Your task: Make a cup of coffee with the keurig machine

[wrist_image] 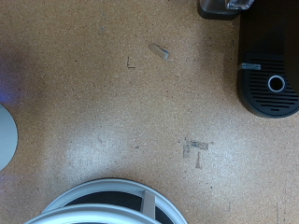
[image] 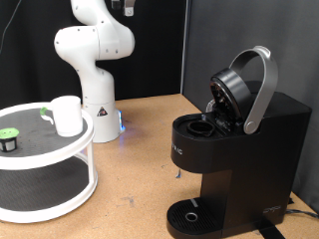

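One keurig machine (image: 234, 149) stands at the exterior view's right on the tabletop (image: 135, 159), its long body running from the round drip tray (image: 189, 216) at the exterior view's bottom back toward the right edge. Its lid (image: 244, 90) is tilted up with the silver-grey handle arched over it, baring the pod chamber. Pale lettering marks its front, too small to read. Well apart, at the exterior view's left, the cup (image: 67, 115) stands upright on the upper tier of a white two-tier stand (image: 45, 164), beside a small dark pod (image: 10, 139) with a green top. The gripper's fingertips show at the exterior view's top edge, with a gap between them, so it is spread, not pressed together.
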Tool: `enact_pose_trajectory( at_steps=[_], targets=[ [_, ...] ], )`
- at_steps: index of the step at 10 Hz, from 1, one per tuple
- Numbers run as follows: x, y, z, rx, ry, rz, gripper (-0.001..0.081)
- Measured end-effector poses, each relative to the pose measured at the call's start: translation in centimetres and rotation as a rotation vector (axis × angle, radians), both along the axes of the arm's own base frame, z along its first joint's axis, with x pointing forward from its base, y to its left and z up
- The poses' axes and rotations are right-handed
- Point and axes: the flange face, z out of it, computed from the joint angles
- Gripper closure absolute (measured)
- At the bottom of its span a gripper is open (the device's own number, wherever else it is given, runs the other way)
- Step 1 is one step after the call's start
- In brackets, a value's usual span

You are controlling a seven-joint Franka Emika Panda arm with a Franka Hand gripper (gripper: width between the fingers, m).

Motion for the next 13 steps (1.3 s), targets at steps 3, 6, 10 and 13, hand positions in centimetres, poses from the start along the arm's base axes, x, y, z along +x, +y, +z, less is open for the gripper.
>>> enact_pose_trajectory(
  at_steps=[3,6,10,13],
  targets=[
    [-0.1,-1.7,0.0,-0.006,-0.002,-0.031,0.0001],
    [-0.9,-6.8,0.3,-0.019,-0.013,-0.044,0.0001],
    [-1.9,-10.7,0.2,-0.021,-0.017,-0.035,0.0001],
    [-2.2,-11.9,0.0,-0.02,-0.013,-0.001,0.0001]
  ],
)
